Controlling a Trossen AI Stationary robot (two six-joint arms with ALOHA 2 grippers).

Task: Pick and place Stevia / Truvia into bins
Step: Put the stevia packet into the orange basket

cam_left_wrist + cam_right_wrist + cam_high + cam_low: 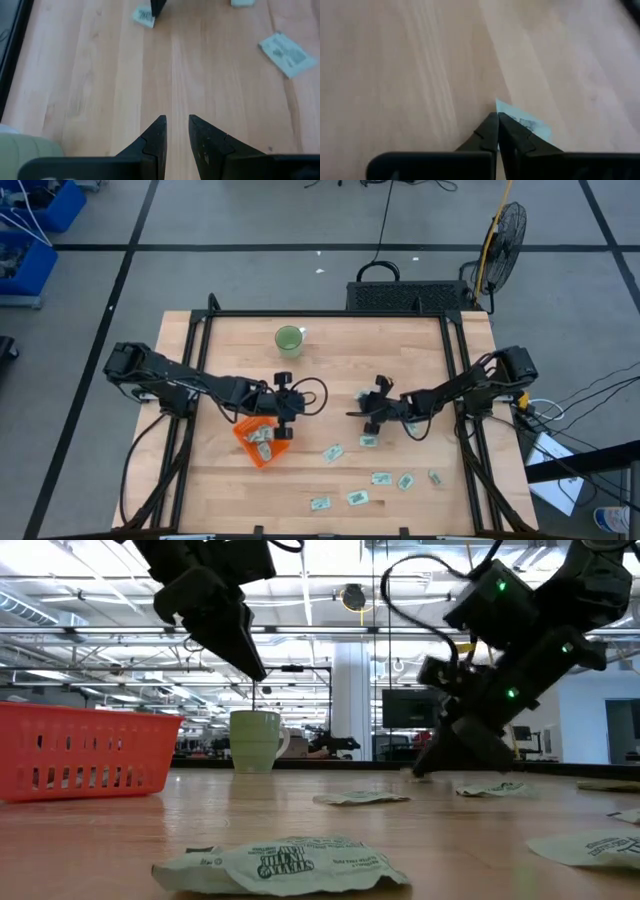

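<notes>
The orange tray [258, 442] sits on the wooden desk [330, 360] left of the middle, turned at an angle to the desk's edges. Several pale green and white sachets [262, 437] lie inside it, heaped loosely; how many cannot be told. The round light-green cup [289, 339] stands upright farther back on the desk, well apart from the tray; what it holds cannot be told.

The left pincer [284, 423] hangs over bare wood, to the right of and beyond the tray. Its fingers [156, 135] stand a little apart with bare wood showing between them, and nothing is in them.

The right pincer [368, 423] is down at the desk right of the middle, its fingers [490, 131] closed together. A sachet [525, 121] lies on the wood right at the tips; whether the tips have its edge pinched cannot be told.

More loose sachets [381, 478] are scattered flat over the near right part of the desk, well apart from the tray, one [333, 452] between the tray and the rest. In the low view a crumpled sachet [285, 865] lies closest to the camera.
</notes>
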